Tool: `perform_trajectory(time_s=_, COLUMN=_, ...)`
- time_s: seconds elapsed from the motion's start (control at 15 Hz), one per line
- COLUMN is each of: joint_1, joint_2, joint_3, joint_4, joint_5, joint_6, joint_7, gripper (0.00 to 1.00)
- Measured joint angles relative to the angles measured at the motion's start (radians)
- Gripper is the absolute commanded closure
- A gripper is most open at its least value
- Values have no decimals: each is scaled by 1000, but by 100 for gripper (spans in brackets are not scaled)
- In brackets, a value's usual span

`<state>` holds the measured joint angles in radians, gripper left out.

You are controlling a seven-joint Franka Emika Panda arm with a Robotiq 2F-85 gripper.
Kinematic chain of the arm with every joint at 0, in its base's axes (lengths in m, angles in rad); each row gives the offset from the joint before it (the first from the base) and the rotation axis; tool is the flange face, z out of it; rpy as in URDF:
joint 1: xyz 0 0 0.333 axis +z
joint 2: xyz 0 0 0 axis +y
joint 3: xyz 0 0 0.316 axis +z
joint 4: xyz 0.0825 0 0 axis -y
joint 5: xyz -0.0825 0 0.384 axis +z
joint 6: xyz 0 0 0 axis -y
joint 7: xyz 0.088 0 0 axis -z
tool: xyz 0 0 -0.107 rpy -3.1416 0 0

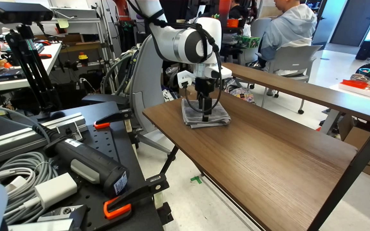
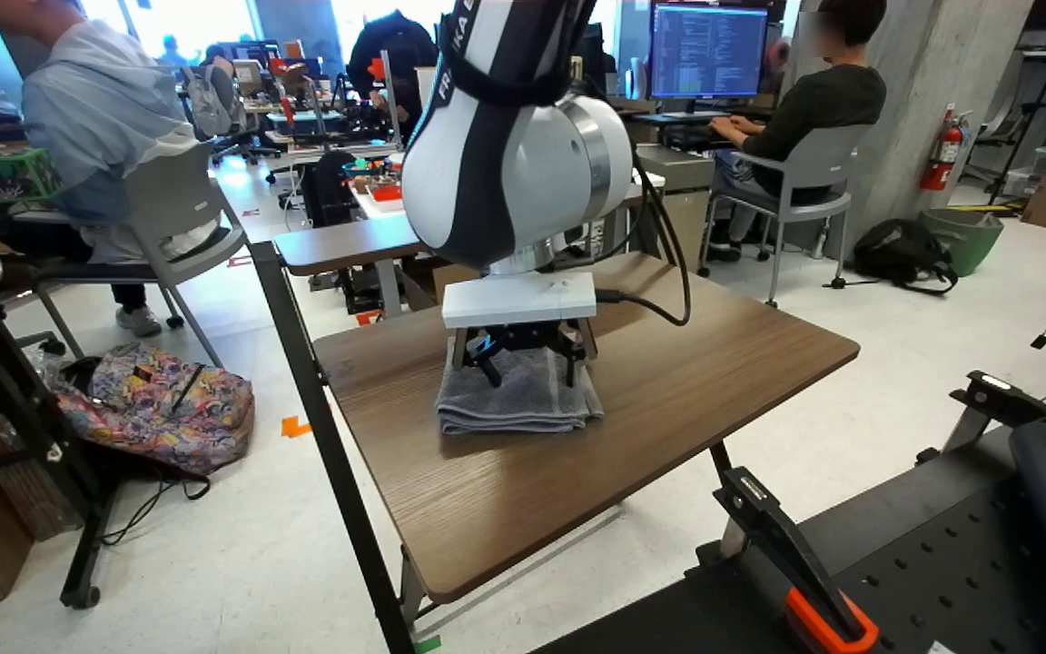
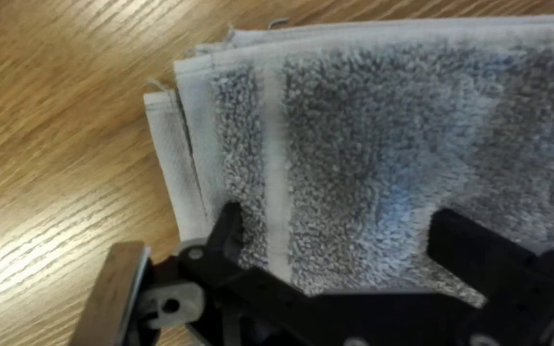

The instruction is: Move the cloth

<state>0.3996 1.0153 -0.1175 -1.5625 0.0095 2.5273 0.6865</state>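
The cloth is a folded grey towel with faint stripes and layered edges. It lies flat on the brown table and shows in both exterior views (image 1: 219,116) (image 2: 518,406). In the wrist view the cloth (image 3: 378,120) fills most of the picture, with one layered corner at the upper left. My gripper (image 2: 530,374) points down over the cloth, and its fingers stand apart. In the wrist view the open gripper (image 3: 337,211) has its left fingertip near the cloth's striped edge and its right one over the middle. I cannot tell whether the fingertips press on the cloth.
The brown table (image 1: 268,160) runs on beyond the cloth, with a black post (image 2: 332,454) at one end. A black bench (image 1: 101,144) with clamps, a handheld tool (image 1: 88,160) and cables stands beside it. A grey chair (image 1: 146,86) is close to the table's end.
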Motion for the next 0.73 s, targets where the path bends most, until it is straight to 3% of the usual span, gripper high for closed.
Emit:
perform_trajectory(time_s=0.27, joint_1=0, joint_2=-74, joint_3=3, joint_4=-69, joint_5=3, joint_6=48, joint_7=41, gripper=0)
perform_trajectory(time_s=0.73, joint_1=-34, joint_2=-317, joint_3=42, joint_4=-365, joint_5=7, joint_6=122, joint_7=-43, gripper=0)
